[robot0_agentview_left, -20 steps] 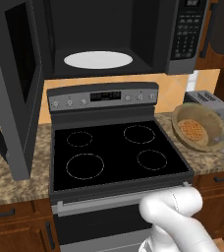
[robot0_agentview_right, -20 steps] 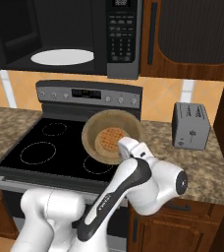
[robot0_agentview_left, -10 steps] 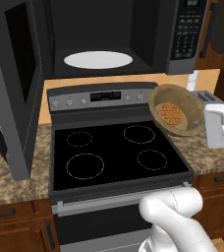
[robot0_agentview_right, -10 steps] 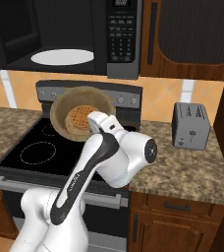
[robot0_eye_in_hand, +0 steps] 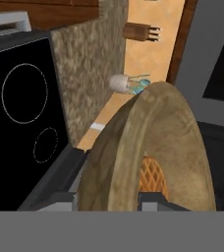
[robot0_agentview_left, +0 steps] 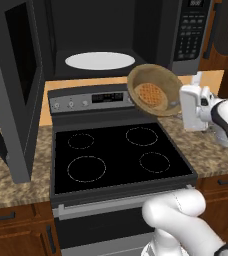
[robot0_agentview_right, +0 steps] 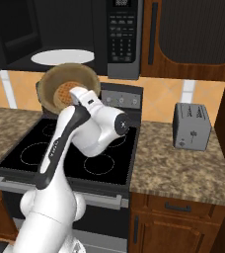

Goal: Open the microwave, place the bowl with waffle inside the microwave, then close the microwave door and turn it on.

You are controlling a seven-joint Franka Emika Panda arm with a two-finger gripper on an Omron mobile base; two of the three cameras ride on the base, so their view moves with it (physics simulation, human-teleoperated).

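The bowl (robot0_agentview_left: pixel 155 90) is up in the air now, roughly upright and only somewhat tilted at the upper right of the left base view, with the waffle (robot0_agentview_left: pixel 150 95) sitting inside it on the bottom. A second ago it was low by the toaster (robot0_agentview_right: pixel 192 126) on the bench (robot0_agentview_right: pixel 183 170); it has been lifted and swung over the stove (robot0_agentview_left: pixel 118 155), so the carry toward the microwave (robot0_agentview_left: pixel 106 35) is well under way. The claw (robot0_agentview_left: pixel 178 106) is closed narrow on the bowl's rim, seen edge-on in the hand view. The microwave door (robot0_agentview_left: pixel 16 85) hangs wide open at the left, and the white turntable plate (robot0_agentview_left: pixel 100 60) inside sits bare. That tilt looks mild: the waffle should not slide out before the bowl gets through the opening.
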